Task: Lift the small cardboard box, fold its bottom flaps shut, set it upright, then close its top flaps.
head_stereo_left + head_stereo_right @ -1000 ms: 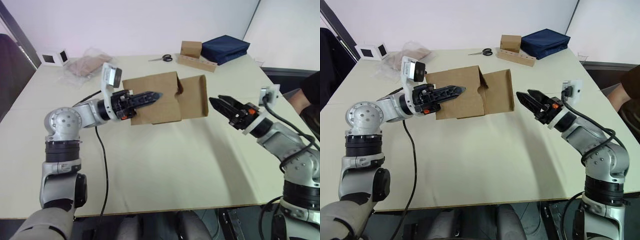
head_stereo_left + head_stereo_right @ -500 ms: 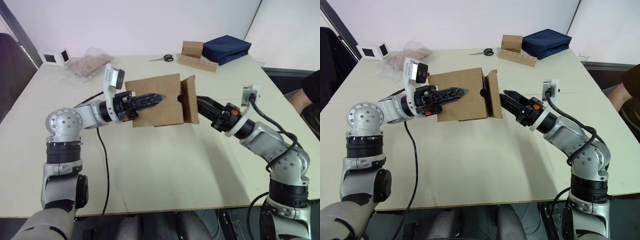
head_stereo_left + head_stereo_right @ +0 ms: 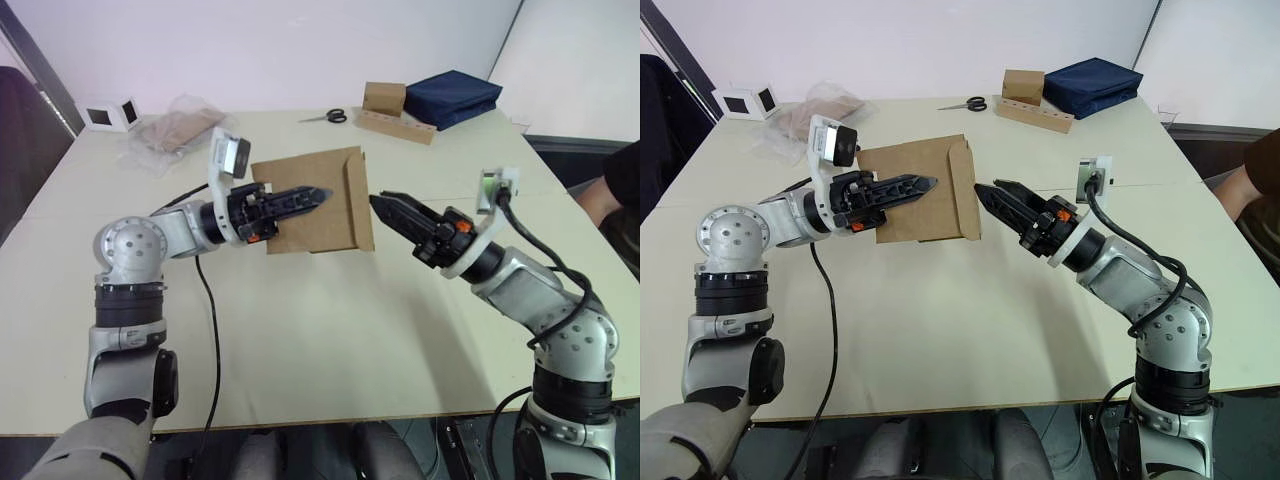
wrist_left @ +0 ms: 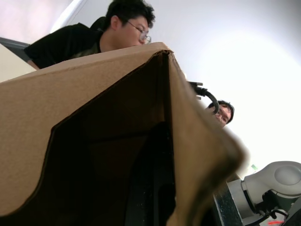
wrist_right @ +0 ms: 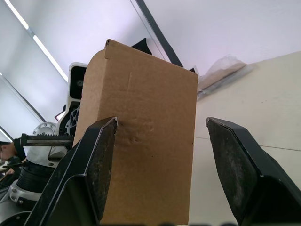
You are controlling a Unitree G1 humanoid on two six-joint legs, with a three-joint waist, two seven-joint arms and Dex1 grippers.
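The left gripper is clamped on the small cardboard box, held above the table (mid-table). The right gripper hangs released just beside its folded flap.

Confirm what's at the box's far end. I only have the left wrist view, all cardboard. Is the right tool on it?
Observer: The right tool sits just off the side flap, tips aimed at it. I can't tell whether they touch.
Operator: Open or shut?
Observer: Open, with its fingers spread wide in the right wrist view.
Operator: Flap state?
Observer: Folded nearly flat against the end of the small cardboard box.
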